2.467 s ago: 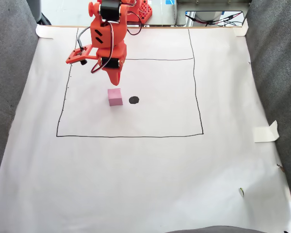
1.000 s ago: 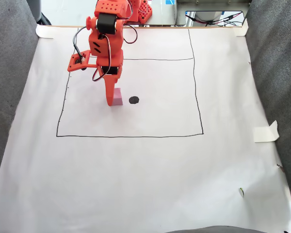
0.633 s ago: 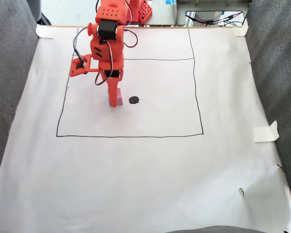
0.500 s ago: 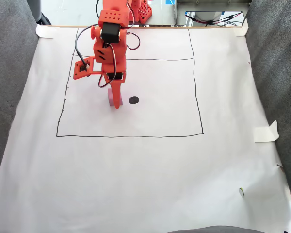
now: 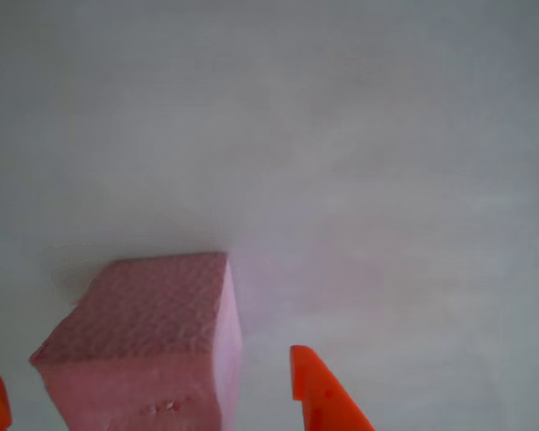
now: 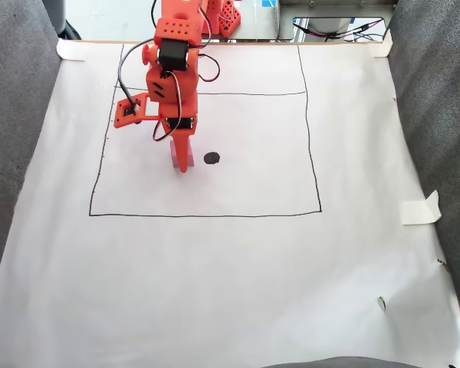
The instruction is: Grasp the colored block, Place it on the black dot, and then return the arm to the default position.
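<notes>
One light pink foam cube (image 5: 148, 346) with a dimpled top face sits on the white paper sheet (image 6: 238, 276). It is a cube, so no long axis; in the other view it is turned slightly, one vertical edge facing the camera, top face running back toward the upper right. In the fixed view only a sliver of it (image 6: 174, 156) shows behind the arm's tip.

One small oval black dot (image 6: 212, 158) lies just right of the cube in the fixed view, apart from it, inside the one hand-drawn black rectangle outline (image 6: 207, 215).

One bright orange plastic arm (image 6: 169, 73) reaches down from the top edge, with its gripper (image 5: 153, 404) straddling the cube. Two orange pointed fingers: one tip at the left frame edge, one (image 5: 319, 391) right of the cube. Jaws spread wider than the cube. Visible gap between right finger and cube; left contact can't be told. Nothing gripped, cube resting on the paper.

Versus the earliest view: the cube was then fully exposed with the gripper above and behind it; the gripper has since dropped over it. Cube and dot positions unchanged.
</notes>
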Available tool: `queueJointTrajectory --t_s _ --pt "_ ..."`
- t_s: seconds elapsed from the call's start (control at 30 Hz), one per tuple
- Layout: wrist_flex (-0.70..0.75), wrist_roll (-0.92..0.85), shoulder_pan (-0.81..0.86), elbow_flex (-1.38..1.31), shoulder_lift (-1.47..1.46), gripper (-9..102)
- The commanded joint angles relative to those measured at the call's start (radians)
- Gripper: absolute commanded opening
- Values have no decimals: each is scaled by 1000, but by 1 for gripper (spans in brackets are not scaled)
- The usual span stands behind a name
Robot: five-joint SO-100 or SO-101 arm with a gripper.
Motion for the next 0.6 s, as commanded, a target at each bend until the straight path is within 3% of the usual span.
queueJointTrajectory --t_s 0.0,0.43,0.57 --pt "-5 12 6 -15 9 37" --pt "0 18 20 -17 34 19" --pt "2 23 28 -17 38 0"
